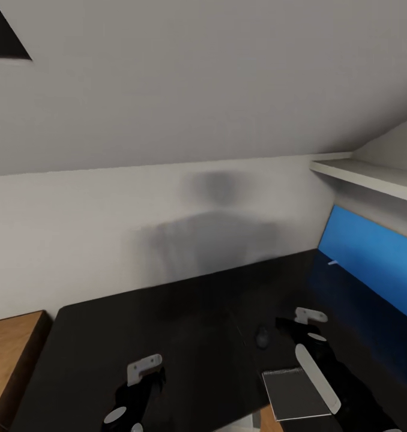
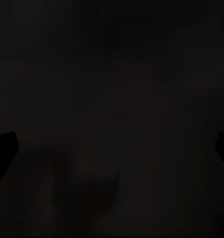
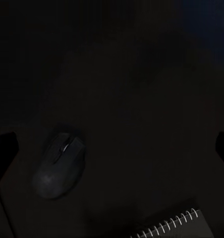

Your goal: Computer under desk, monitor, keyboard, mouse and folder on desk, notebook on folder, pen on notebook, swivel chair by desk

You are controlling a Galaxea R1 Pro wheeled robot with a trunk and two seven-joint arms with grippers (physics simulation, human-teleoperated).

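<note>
A black desk point(image 1: 185, 324) spreads below me. On it lies a dark mouse point(image 1: 263, 338), with a grey spiral notebook point(image 1: 293, 393) just nearer to me. A blue panel stands along the desk's right side. My right gripper point(image 1: 305, 324) hovers just right of the mouse. Its wrist view shows the mouse point(image 3: 60, 168) and the notebook's spiral edge point(image 3: 174, 225) below fingers point(image 3: 223, 146) spread wide, so the right gripper point(image 3: 112, 148) is open and empty. My left gripper point(image 1: 148, 375) hangs over bare desk point(image 2: 112, 99), its fingertips point(image 2: 4, 148) far apart.
A white wall point(image 1: 77, 228) carrying my shadow rises right behind the desk. At the upper right, a white shelf point(image 1: 371, 177) juts out above the blue panel. A brown wooden surface point(image 1: 11, 348) borders the desk's left edge.
</note>
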